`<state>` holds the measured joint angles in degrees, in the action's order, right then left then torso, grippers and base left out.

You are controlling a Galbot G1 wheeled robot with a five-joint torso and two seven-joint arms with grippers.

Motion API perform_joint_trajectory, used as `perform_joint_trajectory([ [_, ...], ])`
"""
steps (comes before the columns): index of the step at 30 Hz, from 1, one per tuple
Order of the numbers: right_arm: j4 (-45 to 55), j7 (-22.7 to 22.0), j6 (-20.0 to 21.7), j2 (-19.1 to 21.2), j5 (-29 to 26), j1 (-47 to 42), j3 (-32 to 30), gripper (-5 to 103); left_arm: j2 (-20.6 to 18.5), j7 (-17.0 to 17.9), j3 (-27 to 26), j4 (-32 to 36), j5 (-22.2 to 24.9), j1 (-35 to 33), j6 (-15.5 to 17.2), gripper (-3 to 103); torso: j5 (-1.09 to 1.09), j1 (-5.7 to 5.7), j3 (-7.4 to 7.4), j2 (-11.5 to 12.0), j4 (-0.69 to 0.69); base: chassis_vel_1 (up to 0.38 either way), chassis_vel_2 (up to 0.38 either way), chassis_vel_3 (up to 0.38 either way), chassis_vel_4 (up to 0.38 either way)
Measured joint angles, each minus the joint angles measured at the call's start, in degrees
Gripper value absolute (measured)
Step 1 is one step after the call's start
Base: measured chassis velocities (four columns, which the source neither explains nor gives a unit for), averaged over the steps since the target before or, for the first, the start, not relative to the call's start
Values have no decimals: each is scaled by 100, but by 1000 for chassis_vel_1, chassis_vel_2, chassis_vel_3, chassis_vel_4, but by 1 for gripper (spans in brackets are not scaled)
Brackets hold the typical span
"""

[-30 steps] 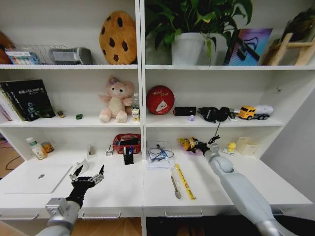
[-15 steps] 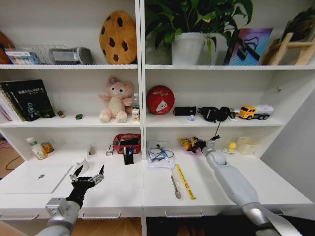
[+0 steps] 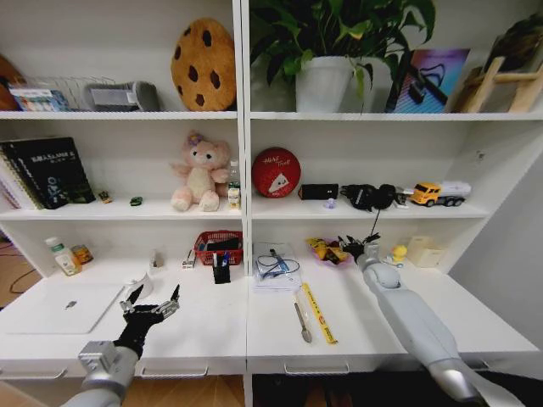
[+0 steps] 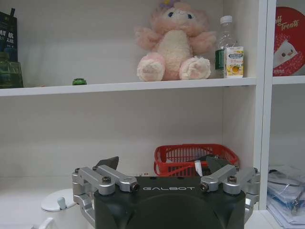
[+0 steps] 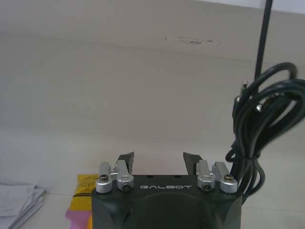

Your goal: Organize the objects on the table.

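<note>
the right gripper [image 3: 353, 246], fingers spread and empty, reaches the desk's back edge beside a crinkly yellow-and-pink snack packet [image 3: 326, 249] — seemingly the back-off step. next it must draw away from the packet. the left gripper [image 3: 153, 302], splayed, hovers near the front edge beside the thin silver laptop [image 3: 64, 307].

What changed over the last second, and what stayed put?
The right gripper shifted slightly at the back of the table, beside the yellow snack packet, which now shows more fully; its fingers are open and it holds nothing. The left gripper stayed hovering open near the laptop. The pen and yellow ruler did not move.
</note>
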<state>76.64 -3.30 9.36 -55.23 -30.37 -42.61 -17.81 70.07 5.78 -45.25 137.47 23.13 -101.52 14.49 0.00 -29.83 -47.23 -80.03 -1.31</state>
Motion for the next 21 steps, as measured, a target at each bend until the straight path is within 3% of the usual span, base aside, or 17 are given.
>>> perform_joint_trajectory([
  [1, 247, -23, 43, 16, 20, -271, -134, 67, 0, 0, 0, 0, 0, 0, 0, 100, -1, 0, 0, 0, 1, 0, 0, 0, 0],
  [3, 408, -25, 78, 19, 92, -490, -235, 67, 0, 0, 0, 0, 0, 0, 0, 100, -2, 0, 0, 0, -1, 0, 0, 0, 0],
  [4, 574, -24, 134, 20, 223, -747, -364, 78, 0, 0, 0, 0, 0, 0, 0, 100, 3, 0, 0, 0, -3, 0, 0, 0, 0],
  [9, 807, -8, 203, 31, 433, -1093, -601, 94, 0, 0, 0, 0, 0, 0, 0, 100, 0, 0, 0, 0, -1, 0, 0, 0, 0],
  [11, 840, -3, 209, 34, 506, -1140, -648, 94, 0, 0, 0, 0, 0, 0, 0, 100, 0, 0, 0, 0, 0, 0, 0, 0, 0],
  [12, 929, 1, 211, 38, 587, -1232, -728, 99, 0, 0, 0, 0, 0, 0, 0, 100, -1, 0, 0, 0, 0, 0, 0, 0, 0],
  [21, 2212, -47, 373, 80, 744, -2147, -1294, 100, 0, -1, 1, 0, 0, 0, 0, 100, 0, 0, 0, -1, -2, 21, 28, -35, -29],
])
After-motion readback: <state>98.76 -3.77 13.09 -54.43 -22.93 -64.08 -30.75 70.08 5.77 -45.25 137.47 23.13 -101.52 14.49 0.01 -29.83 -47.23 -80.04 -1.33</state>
